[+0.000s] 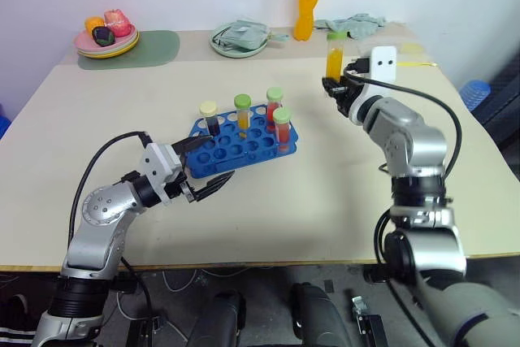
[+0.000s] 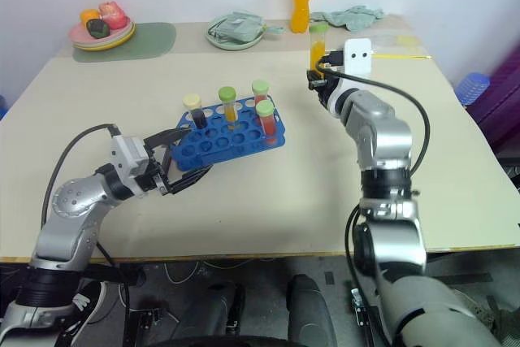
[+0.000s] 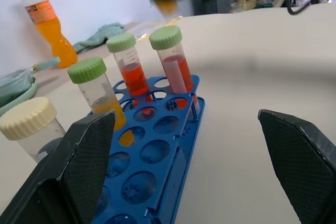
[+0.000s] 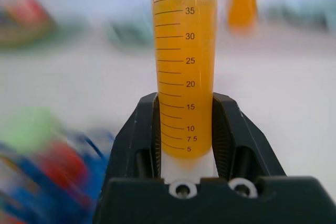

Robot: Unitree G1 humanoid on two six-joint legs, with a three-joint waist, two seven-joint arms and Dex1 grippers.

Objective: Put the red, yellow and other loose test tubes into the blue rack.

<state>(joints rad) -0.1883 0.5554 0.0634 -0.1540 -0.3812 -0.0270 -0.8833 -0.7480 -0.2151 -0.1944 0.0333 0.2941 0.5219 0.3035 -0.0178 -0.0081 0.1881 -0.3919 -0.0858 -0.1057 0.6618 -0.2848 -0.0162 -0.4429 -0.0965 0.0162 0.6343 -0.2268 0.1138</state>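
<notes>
Gripping ribbed claw, cylindrical orange tube

4 tubes in rack

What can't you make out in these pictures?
- Right wrist view: the blue rack is a smear, so its free holes can't be counted; the orange tube's cap is cut off by the edge.
- Left wrist view: the left pincer's near finger hides the rack's front corner.
- Head views: the far plate's food is too small to name.
</notes>
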